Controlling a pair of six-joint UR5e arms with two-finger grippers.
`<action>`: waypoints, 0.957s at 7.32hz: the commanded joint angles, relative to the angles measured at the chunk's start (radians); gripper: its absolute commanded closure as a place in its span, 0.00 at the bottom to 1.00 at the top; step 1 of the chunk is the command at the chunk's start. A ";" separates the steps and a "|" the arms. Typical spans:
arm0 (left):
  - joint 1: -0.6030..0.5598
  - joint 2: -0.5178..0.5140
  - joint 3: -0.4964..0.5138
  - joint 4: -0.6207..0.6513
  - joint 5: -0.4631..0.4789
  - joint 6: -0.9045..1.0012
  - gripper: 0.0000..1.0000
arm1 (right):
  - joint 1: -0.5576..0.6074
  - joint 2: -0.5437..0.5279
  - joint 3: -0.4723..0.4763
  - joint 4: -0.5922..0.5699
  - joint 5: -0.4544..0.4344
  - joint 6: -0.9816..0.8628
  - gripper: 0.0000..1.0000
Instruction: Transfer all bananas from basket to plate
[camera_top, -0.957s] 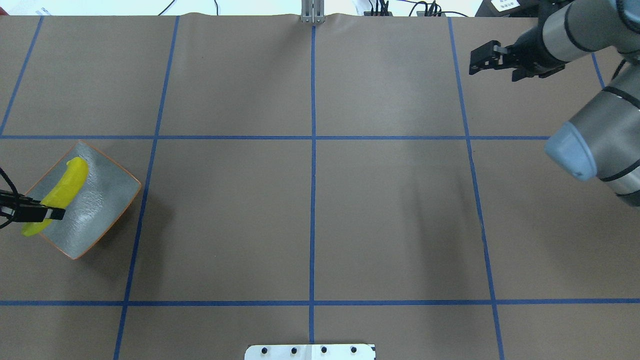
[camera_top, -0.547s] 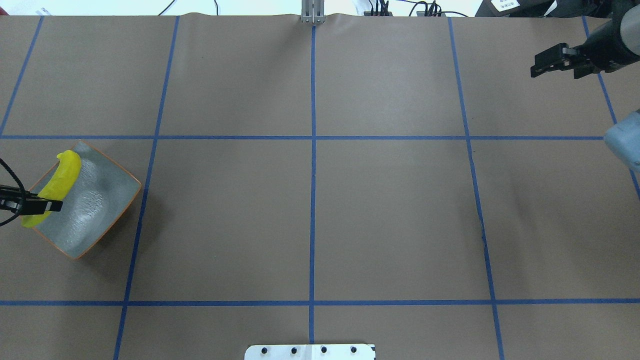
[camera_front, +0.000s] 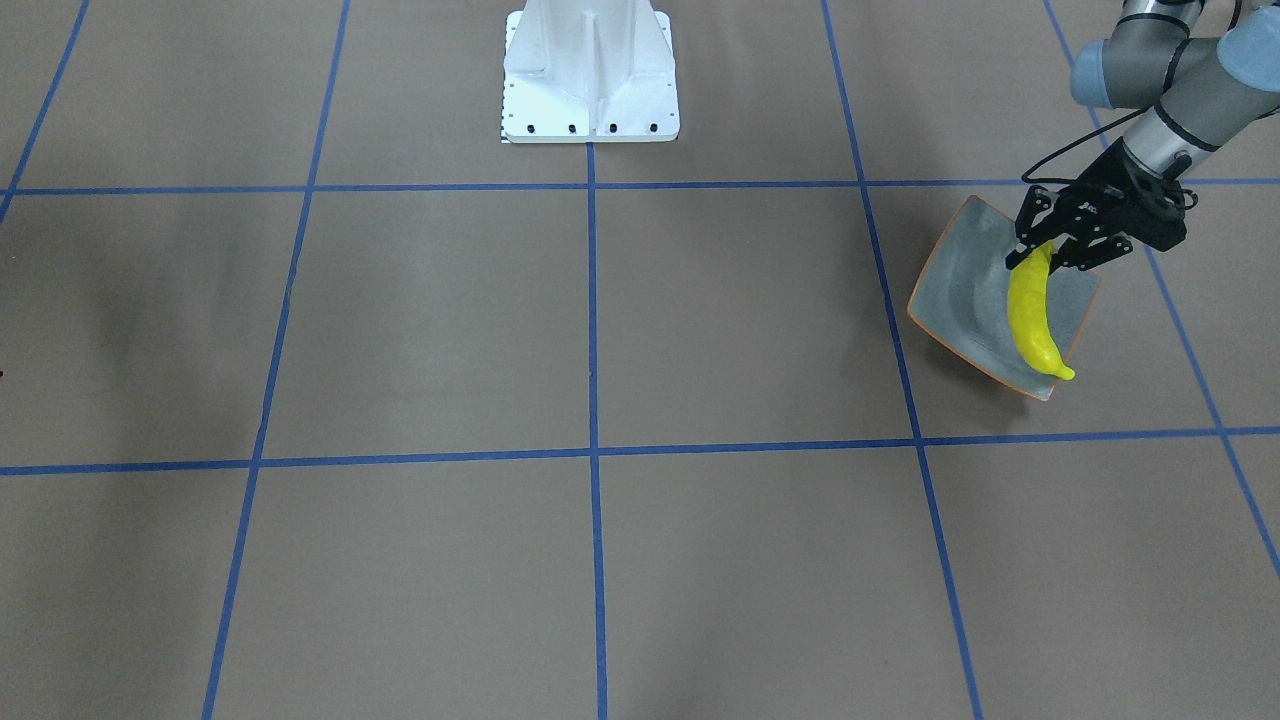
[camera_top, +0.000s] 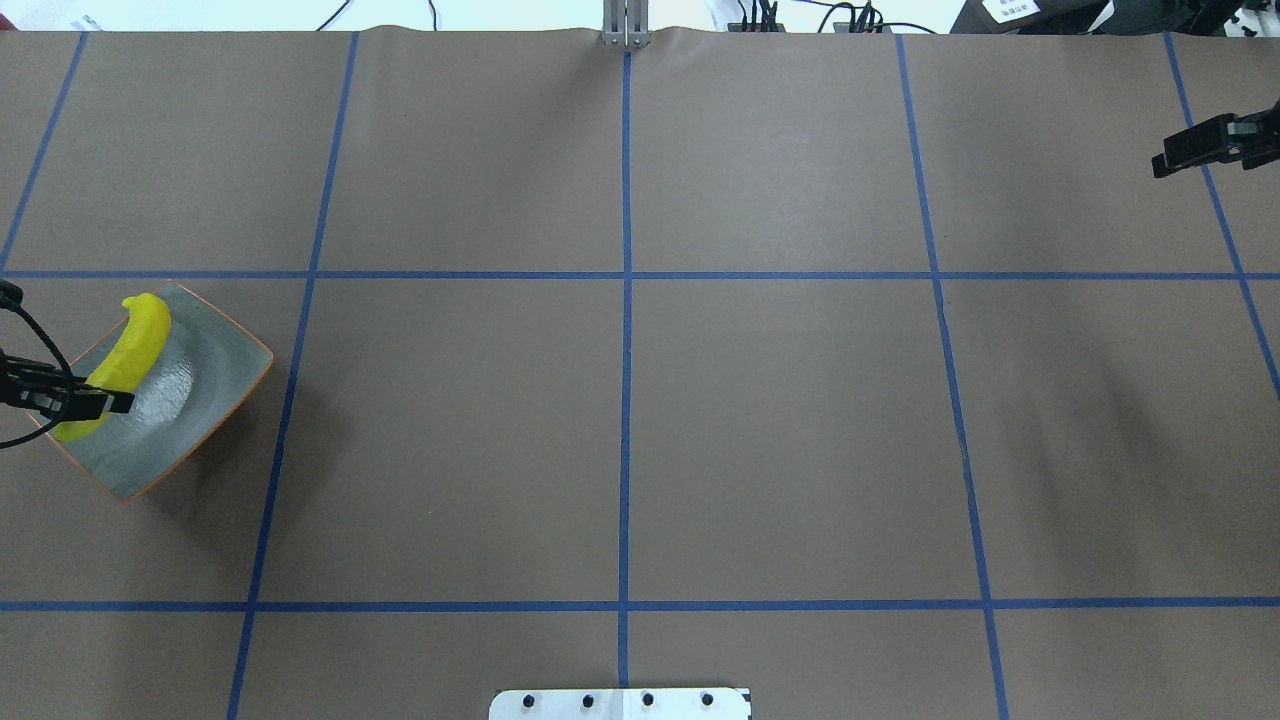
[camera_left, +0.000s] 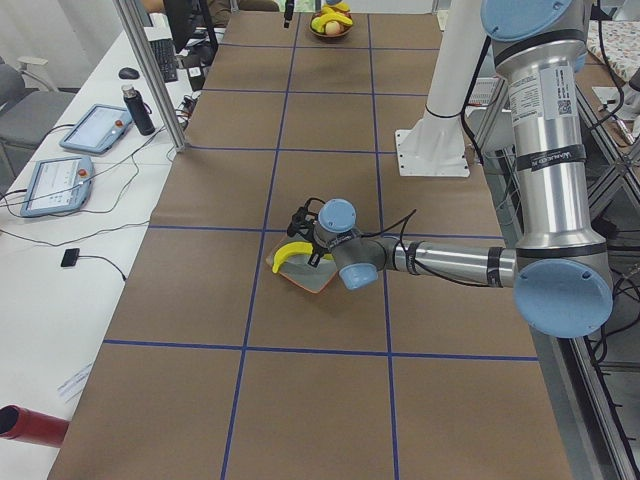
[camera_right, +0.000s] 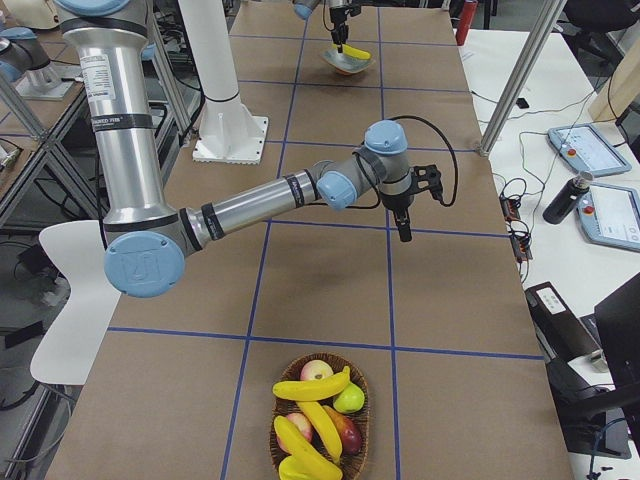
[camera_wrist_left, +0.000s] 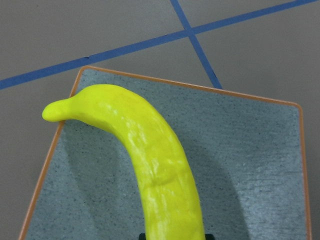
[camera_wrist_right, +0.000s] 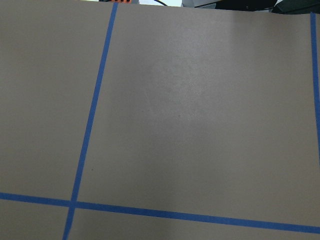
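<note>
- Glossy yellow plastic: expect the banana (camera_wrist_left: 160, 165) to be light, stiff and slippery; grip its thick middle, not the tapered tip.
- Your left gripper (camera_front: 1040, 260) pinches it near one end over the grey-blue plate (camera_top: 215, 385), tip past the rim.
- Three more show in the basket (camera_right: 275, 432); the right gripper (camera_top: 1165, 163) is spread.

2 steep opposing views, 2 lengthwise side views, 2 close wrist views, 5 share the plate (camera_top: 205, 385)

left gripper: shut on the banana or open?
Shut on it. In the front-facing view the left gripper has its fingers clamped on the banana's upper end, over the plate.
</note>
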 joint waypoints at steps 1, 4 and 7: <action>-0.001 -0.002 0.001 -0.003 -0.001 0.008 0.26 | 0.016 -0.006 -0.001 0.000 0.003 -0.025 0.00; -0.001 -0.003 -0.003 -0.005 -0.004 0.009 0.17 | 0.016 -0.006 -0.006 0.000 0.001 -0.025 0.00; -0.113 -0.034 -0.019 0.006 -0.143 0.008 0.07 | 0.048 -0.065 -0.004 0.000 0.003 -0.125 0.00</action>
